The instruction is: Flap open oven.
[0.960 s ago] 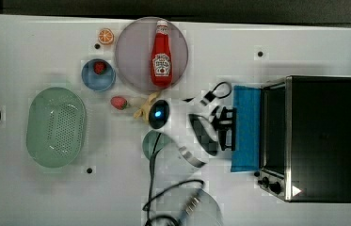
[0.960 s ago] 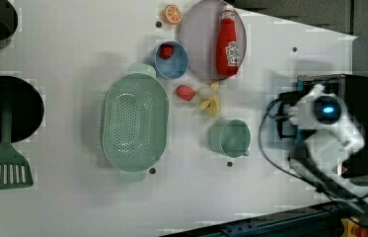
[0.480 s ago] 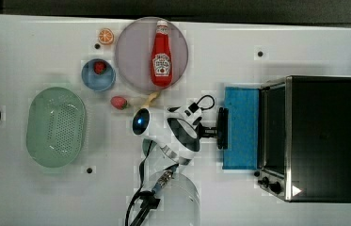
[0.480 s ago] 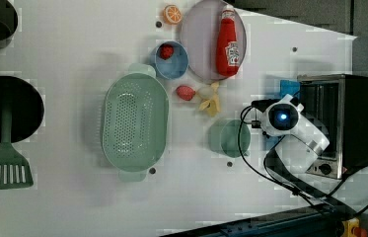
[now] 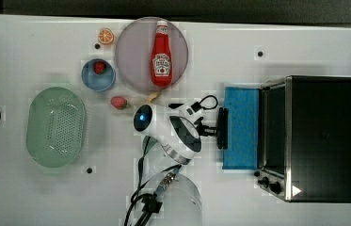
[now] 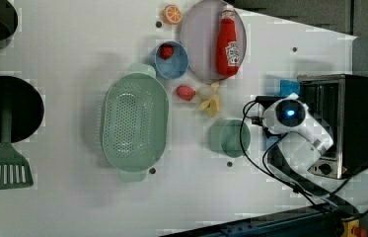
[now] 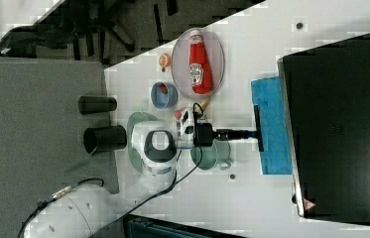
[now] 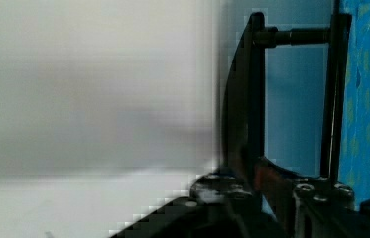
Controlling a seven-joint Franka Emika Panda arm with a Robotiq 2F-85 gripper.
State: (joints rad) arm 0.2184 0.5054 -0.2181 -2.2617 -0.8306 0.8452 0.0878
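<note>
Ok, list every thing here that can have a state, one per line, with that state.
oven: door flapped down flat, open.
claw: at the door's handle, shut on it.
ketchup bottle: lying on its side on the plate, cap on.
blue bowl: upright, holds a red fruit.
green colander: upright, nothing in it.
green cup: upright, looks empty.

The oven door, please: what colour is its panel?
Blue, with a dark bar handle; the oven door shows best in the top view.

Ketchup bottle (image 5: pixel 162 57) on plate (image 5: pixel 131 56)
</note>
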